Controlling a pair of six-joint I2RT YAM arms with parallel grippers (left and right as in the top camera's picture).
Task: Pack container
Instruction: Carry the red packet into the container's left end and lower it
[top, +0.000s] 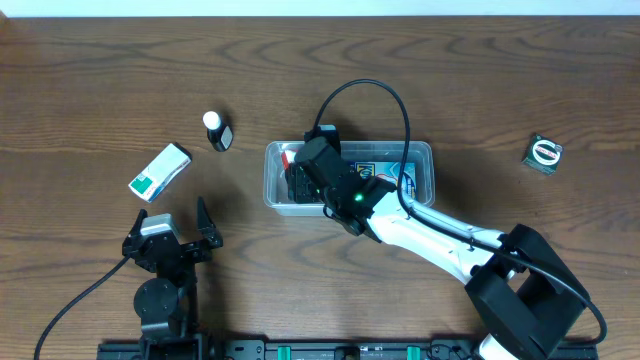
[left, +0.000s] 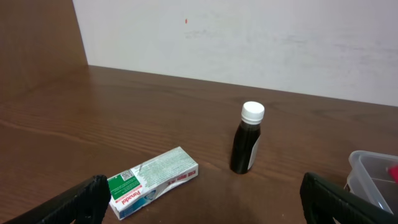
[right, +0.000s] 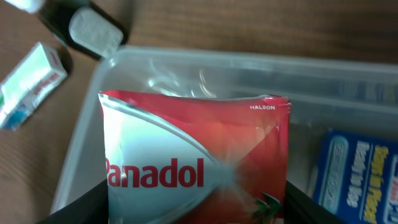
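Observation:
The clear plastic container (top: 421, 148) sits mid-table, with a blue packet (top: 385, 172) inside. My right gripper (top: 302, 183) is over the container's left end, part open around a red and white Panadol packet (right: 193, 155) upright inside the container's walls (right: 249, 68). The blue packet (right: 354, 168) lies to its right. My left gripper (top: 172, 232) is open and empty at the front left, well short of the white and green Panadol box (left: 152, 180). A corner of the container (left: 373, 177) shows in the left wrist view.
A small dark bottle with a white cap (top: 216, 131) stands left of the container, and the white and green box (top: 160, 171) lies further left. A small green box lies at the far right.

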